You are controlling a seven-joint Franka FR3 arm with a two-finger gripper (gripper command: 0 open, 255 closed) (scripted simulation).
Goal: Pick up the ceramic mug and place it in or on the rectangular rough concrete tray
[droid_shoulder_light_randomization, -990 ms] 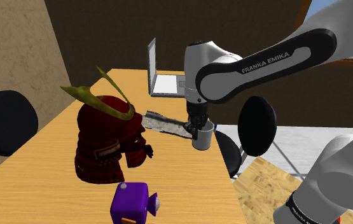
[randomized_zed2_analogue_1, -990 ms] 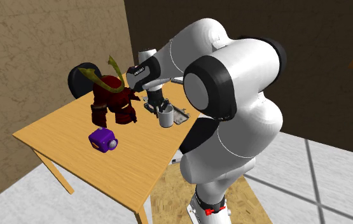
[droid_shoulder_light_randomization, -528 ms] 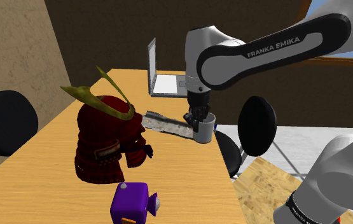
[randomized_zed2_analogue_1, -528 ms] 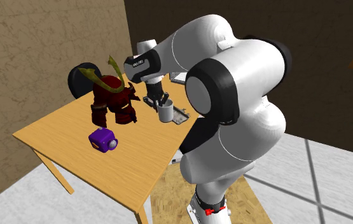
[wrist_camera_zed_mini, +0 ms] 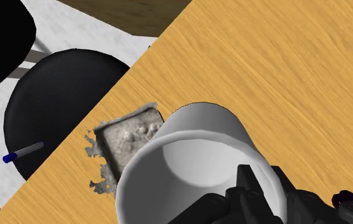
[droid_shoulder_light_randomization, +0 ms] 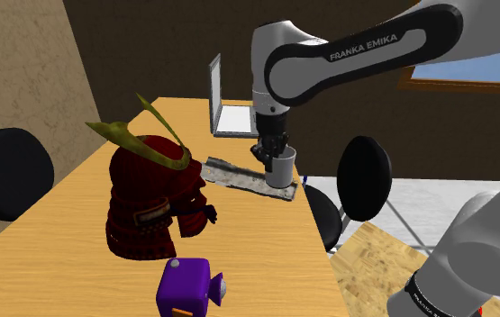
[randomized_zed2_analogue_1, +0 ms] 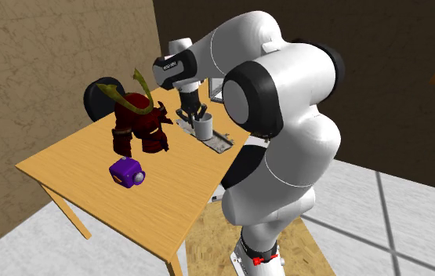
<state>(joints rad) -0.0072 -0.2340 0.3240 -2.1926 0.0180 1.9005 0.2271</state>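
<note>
A plain grey-white mug (droid_shoulder_light_randomization: 281,169) hangs upright in my gripper (droid_shoulder_light_randomization: 271,153), which is shut on its rim with one finger inside the cup. The mug is over the end of the rough grey tray (droid_shoulder_light_randomization: 234,176) that is nearest the table's edge, and I cannot tell whether it touches. In the second exterior view the mug (randomized_zed2_analogue_1: 204,126) is over the long tray (randomized_zed2_analogue_1: 222,142), under the gripper (randomized_zed2_analogue_1: 195,116). In the wrist view the mug (wrist_camera_zed_mini: 187,159) covers most of the tray (wrist_camera_zed_mini: 125,135), whose ragged end pokes out from under it, and the gripper (wrist_camera_zed_mini: 252,194) clasps the rim.
A dark red samurai armour figure (droid_shoulder_light_randomization: 153,194) stands on the wooden table (droid_shoulder_light_randomization: 68,216), left of the tray in the shoulder view. A purple cube toy (droid_shoulder_light_randomization: 187,286) lies near the front and an open laptop (droid_shoulder_light_randomization: 228,110) at the back. Black chairs (droid_shoulder_light_randomization: 364,176) stand beyond the table's edge.
The arm has lifted the mug, mostly straight up. The grip has not changed.
</note>
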